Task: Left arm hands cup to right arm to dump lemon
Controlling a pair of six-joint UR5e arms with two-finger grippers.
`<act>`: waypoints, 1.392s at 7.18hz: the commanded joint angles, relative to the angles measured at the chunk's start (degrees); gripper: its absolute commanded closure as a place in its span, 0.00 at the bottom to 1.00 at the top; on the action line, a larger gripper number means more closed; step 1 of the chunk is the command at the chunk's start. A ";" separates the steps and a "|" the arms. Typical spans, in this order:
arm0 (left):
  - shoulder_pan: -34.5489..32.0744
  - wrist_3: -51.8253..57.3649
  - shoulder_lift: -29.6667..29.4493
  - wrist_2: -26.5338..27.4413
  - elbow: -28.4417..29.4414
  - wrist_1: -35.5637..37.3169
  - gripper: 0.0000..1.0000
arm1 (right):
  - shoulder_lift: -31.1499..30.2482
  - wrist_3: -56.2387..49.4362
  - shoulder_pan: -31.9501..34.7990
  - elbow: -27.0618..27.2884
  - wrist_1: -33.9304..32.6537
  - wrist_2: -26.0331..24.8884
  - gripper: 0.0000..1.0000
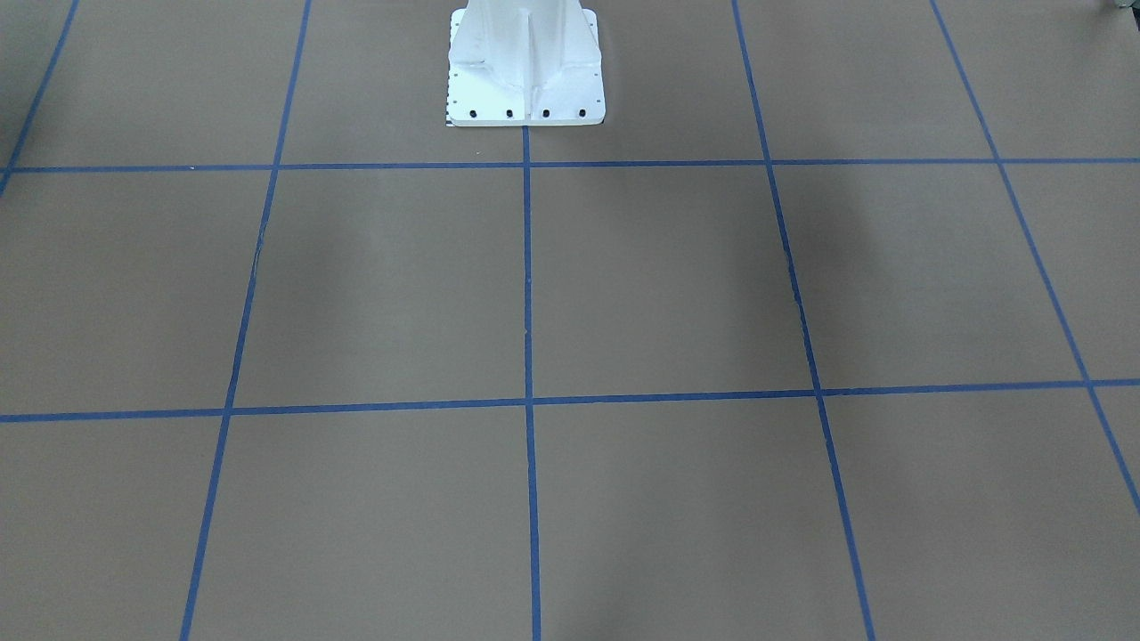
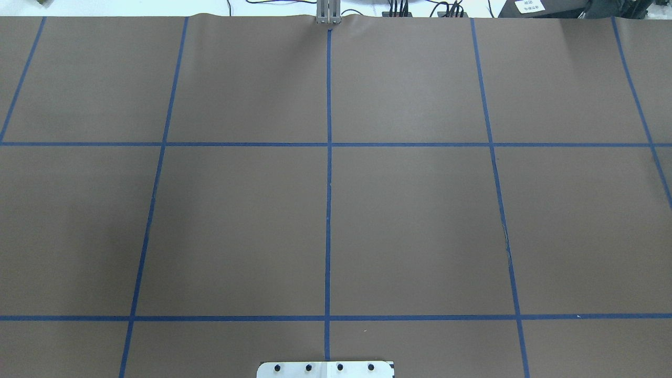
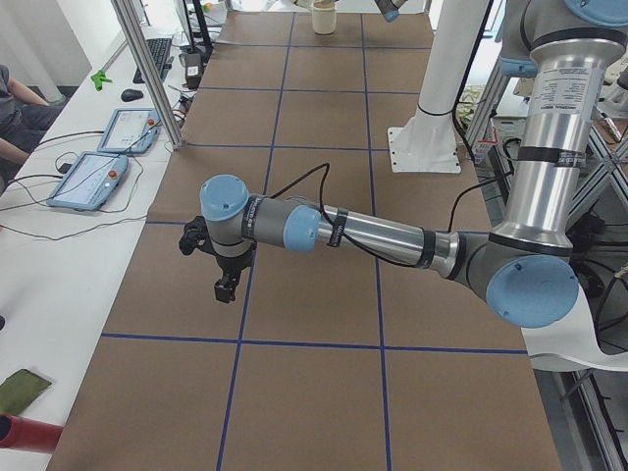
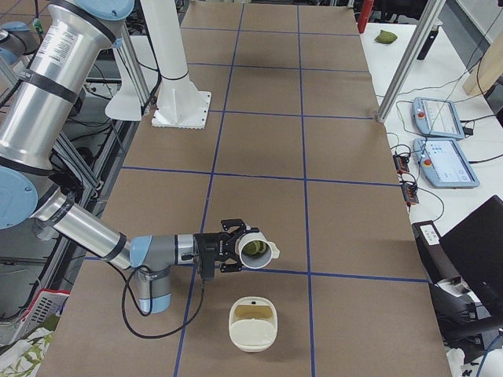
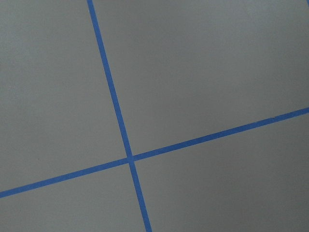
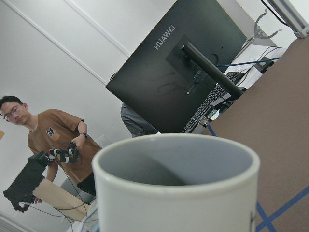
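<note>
Cup (image 6: 178, 208) — a white ceramic mug, grey inside — hangs tipped on its side at the black right gripper (image 4: 236, 246), above the brown paper-covered bench (image 4: 346, 236) near its right-hand end. That gripper is clenched on the mug. A small yellow-green lemon piece (image 4: 253, 248) sits inside. A white rounded tub (image 4: 252, 344) lies nearer that end. The black left gripper (image 3: 228, 292) hovers well apart, its jaws open. Hand-over looks done — dumping remains.

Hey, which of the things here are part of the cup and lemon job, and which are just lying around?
Job: cup, lemon inside it, right arm, left arm, perhaps the bowl nearby.
Lying about: tablets, monitor, green pouch.
</note>
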 commanded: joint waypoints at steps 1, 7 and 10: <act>0.00 -0.01 -0.41 0.01 -0.10 0.11 0.00 | 1.13 13.00 2.03 -2.23 2.48 0.11 1.00; -0.17 -0.19 -0.42 0.01 -1.06 0.20 0.00 | 6.13 39.54 8.09 -12.58 13.11 0.46 1.00; -0.35 -0.19 -0.50 0.28 -1.33 0.11 0.00 | 7.81 52.56 11.87 -12.69 13.47 0.46 1.00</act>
